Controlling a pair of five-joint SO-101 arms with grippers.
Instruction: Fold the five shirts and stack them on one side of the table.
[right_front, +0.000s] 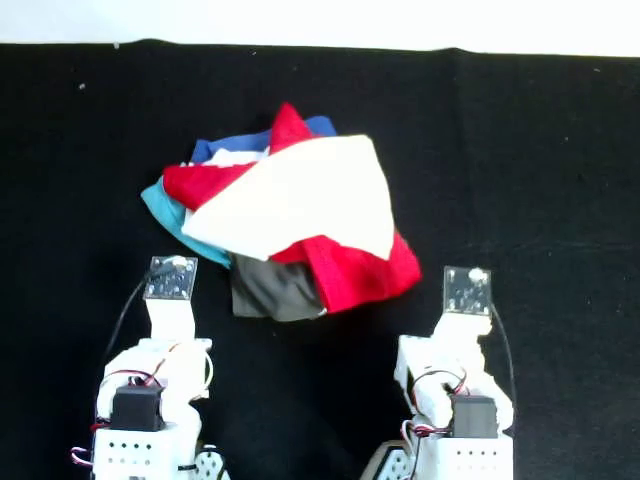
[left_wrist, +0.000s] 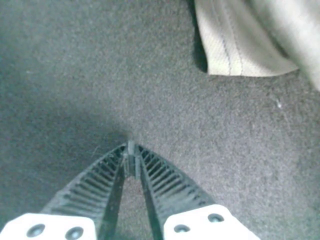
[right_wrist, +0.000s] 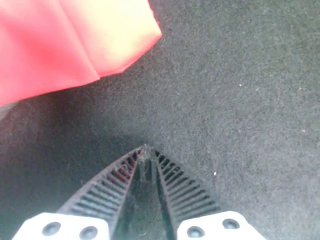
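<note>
Shirts lying unfolded in one heap (right_front: 262, 178) at centre: cream shirt (right_front: 300, 200) sitting on top, red shirt (right_front: 355, 275) underneath, grey shirt (right_front: 275, 290), teal shirt (right_front: 162, 207), blue shirt (right_front: 228, 146) poking out at edges.

Lighting was soft and even: black counter (right_front: 540, 180) read dark, white shirt (right_front: 300, 195) nearly blew out, red shirt (right_wrist: 60, 45) showed a glare patch, soft shadows pooled ahead of left hand (left_wrist: 131, 147) and right hand (right_wrist: 145, 149).

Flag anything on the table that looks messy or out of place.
The shirts lie in one crumpled heap, none folded: a white shirt sits askew on top, with the red shirt, grey shirt and teal shirt poking out beneath. Left gripper and right gripper are shut, holding nothing.
</note>
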